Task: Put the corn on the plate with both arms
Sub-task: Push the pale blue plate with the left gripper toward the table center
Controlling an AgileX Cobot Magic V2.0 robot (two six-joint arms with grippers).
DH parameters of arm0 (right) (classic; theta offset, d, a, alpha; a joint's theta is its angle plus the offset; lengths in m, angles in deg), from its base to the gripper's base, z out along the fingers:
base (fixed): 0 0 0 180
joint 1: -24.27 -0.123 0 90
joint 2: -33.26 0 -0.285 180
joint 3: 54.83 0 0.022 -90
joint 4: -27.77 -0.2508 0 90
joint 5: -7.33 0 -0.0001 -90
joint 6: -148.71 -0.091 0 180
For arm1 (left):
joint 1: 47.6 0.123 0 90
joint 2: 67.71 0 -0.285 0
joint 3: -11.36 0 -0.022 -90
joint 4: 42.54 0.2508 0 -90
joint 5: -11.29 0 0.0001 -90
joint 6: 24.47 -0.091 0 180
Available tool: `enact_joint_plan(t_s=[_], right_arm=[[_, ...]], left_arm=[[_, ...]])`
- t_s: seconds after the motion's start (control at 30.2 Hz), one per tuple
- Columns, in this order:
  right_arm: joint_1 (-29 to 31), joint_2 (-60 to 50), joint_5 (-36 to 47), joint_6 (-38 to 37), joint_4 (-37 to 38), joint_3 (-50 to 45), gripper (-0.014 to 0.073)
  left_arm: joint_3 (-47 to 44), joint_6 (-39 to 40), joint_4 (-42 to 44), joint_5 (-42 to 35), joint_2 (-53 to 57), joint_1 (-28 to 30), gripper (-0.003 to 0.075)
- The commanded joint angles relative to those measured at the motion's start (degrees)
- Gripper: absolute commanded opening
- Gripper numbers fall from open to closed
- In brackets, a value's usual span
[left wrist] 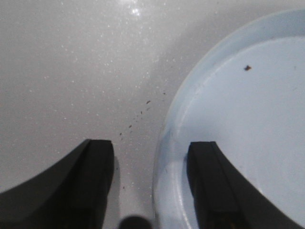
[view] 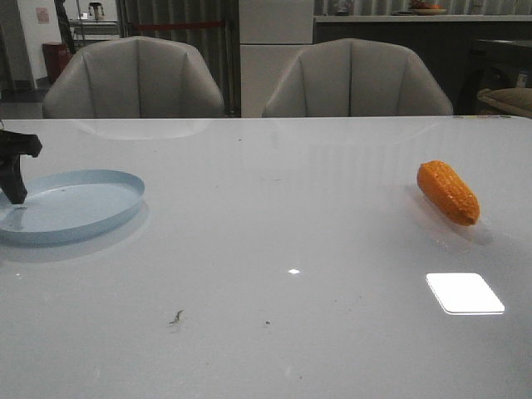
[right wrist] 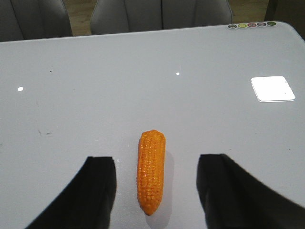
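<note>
The bumpy orange toy corn cob point(right wrist: 151, 171) lies on the worktop's right side, well away from the right gripper's point(right wrist: 155, 191) spread fingers, while the released left gripper point(left wrist: 150, 186) straddles the pale-blue round plate's point(view: 108, 212) rim far left.

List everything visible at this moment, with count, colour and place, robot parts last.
corn: one, orange, lying on the table's right side, nothing touching it.
plate: one, pale blue, on the table's left side, nothing on it.
table: one, glossy white, with a few dark specks near the front.
chairs: two, grey, behind the table's far edge.
left gripper: one, black, open, its fingers straddling the plate's rim, one inside and one outside.
right gripper: one, black, open, seen only in the right wrist view, with the corn well away from its fingers.
</note>
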Motion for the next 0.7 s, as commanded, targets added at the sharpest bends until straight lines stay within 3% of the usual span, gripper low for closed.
enact_joint_plan(t_s=[0.0, 0.1, 0.23, 0.46, 0.66], right_arm=[[-0.02, -0.84, 4.44, 0.06, 0.0, 2.01, 0.0488], [-0.02, -0.84, 4.44, 0.06, 0.0, 2.01, 0.0488], [-0.02, -0.84, 4.44, 0.06, 0.0, 2.01, 0.0488], [-0.02, -0.84, 4.44, 0.06, 0.0, 2.01, 0.0488], [-0.02, -0.84, 4.44, 0.06, 0.0, 2.01, 0.0488]], left_arm=[[1.82, 0.55, -1.68, -1.57, 2.28, -0.08, 0.0421], [1.82, 0.55, -1.94, -1.39, 2.05, -0.08, 0.0371], [1.82, 0.55, -1.94, -1.3, 2.05, -0.08, 0.0099], [5.02, 0.55, -2.12, 0.82, 2.05, -0.08, 0.0094], [13.65, 0.55, -14.67, 7.62, 2.05, -0.08, 0.0094]])
